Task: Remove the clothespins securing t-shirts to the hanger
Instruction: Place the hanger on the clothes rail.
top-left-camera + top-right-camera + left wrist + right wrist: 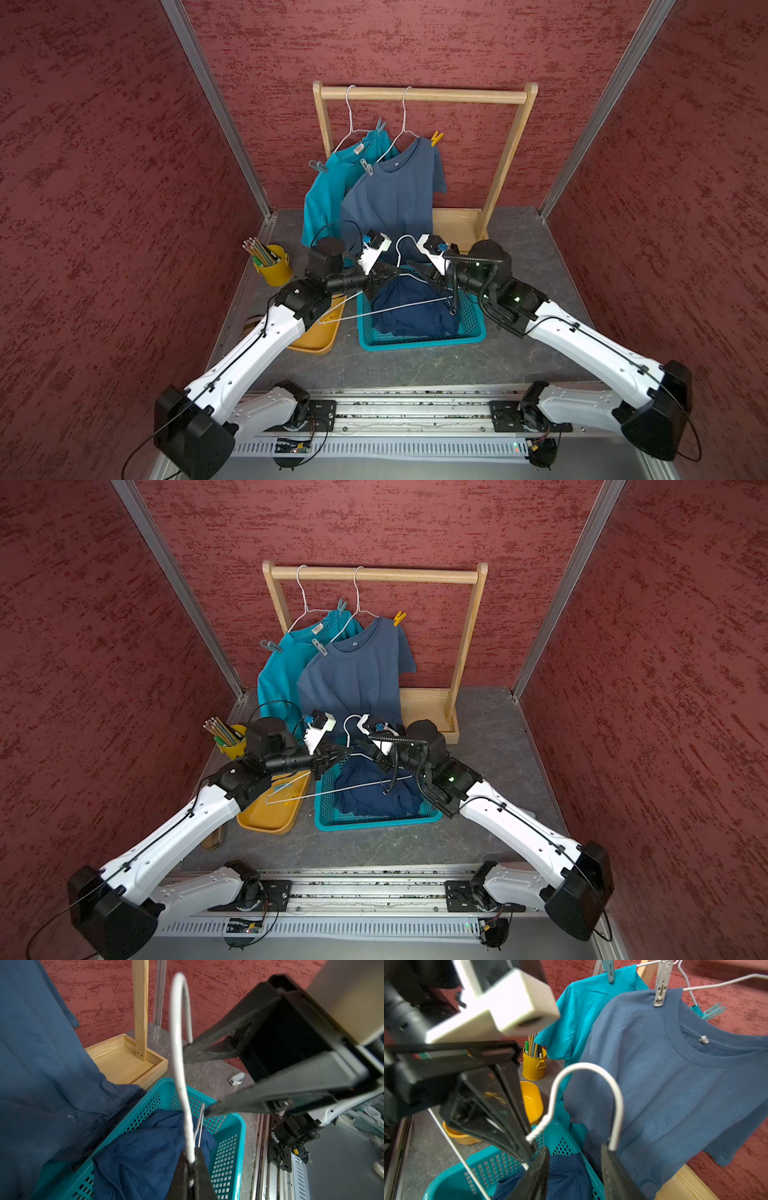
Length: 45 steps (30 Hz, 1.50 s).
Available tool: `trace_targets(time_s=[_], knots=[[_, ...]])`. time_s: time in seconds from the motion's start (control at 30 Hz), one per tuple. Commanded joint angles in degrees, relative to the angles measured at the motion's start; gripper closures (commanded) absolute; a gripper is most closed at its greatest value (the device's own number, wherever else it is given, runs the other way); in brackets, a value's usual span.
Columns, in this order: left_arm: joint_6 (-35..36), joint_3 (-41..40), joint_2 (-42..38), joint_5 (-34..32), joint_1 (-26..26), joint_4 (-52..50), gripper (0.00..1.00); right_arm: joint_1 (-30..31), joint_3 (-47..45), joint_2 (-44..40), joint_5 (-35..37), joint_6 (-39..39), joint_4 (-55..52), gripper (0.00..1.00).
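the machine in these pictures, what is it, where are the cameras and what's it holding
It is two robot arms with pincer hands. Two pictures look down from overhead; the other two come from cameras on the wrists. The left gripper is shut on a wire hanger; the right gripper stands open by its hook. On the table: a teal basket with a navy shirt, a yellow tray, a pencil cup. A teal shirt and a blue shirt hang pinned by clothespins on a wooden rack.
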Motion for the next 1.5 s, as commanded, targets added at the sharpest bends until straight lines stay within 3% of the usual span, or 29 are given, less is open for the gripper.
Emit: trace_targets(time_s=[0.0, 0.23, 0.47, 0.57, 0.77, 0.9, 1.0, 1.07, 1.17, 1.33, 1.47], knots=[[-7.4, 2.7, 1.5, -0.9, 0.1, 6.1, 1.0, 0.1, 2.0, 1.2, -3.9, -3.3, -2.4, 0.56], [-9.6, 2.5, 0.9, -0.4, 2.4, 6.4, 1.0, 0.1, 2.2, 2.6, -4.0, -6.0, -4.0, 0.56], [-10.4, 0.8, -1.3, 4.7, 4.8, 6.7, 1.0, 0.1, 3.6, 6.3, 1.3, -9.4, -4.7, 0.57], [-10.5, 0.1, -0.4, 8.9, 4.6, 8.0, 1.0, 0.4, 4.4, 8.3, 0.5, -10.9, -4.5, 0.66], [-13.3, -0.5, 0.9, 12.6, 4.9, 10.6, 1.0, 1.2, 3.6, 8.4, 1.9, -14.1, -2.9, 1.0], [-10.1, 0.2, 0.0, 14.8, 6.4, 7.9, 0.82, 1.3, 2.7, 6.5, 2.2, -17.1, -4.2, 1.0], [-7.6, 1.1, -0.8, 18.2, 8.5, 5.2, 0.52, 1.3, 3.1, 5.6, 2.4, -19.3, -7.8, 1.0], [-3.8, 1.9, -1.6, 21.3, 10.8, 1.5, 0.41, 1.3, 3.4, 5.1, 2.8, -20.8, -10.6, 1.0], [3.3, 2.8, -3.5, 25.4, 15.3, -6.4, 0.35, 1.2, 3.0, 3.7, 2.6, -22.7, -14.9, 1.0], [11.3, 1.6, -7.9, 31.5, 24.4, -16.2, 0.35, 1.1, 0.7, -0.4, 3.5, -23.1, -16.9, 1.0], [16.9, -0.2, -11.4, 35.6, 27.3, -22.4, 0.36, 0.9, -0.5, -3.4, 4.4, -21.7, -15.9, 1.0]])
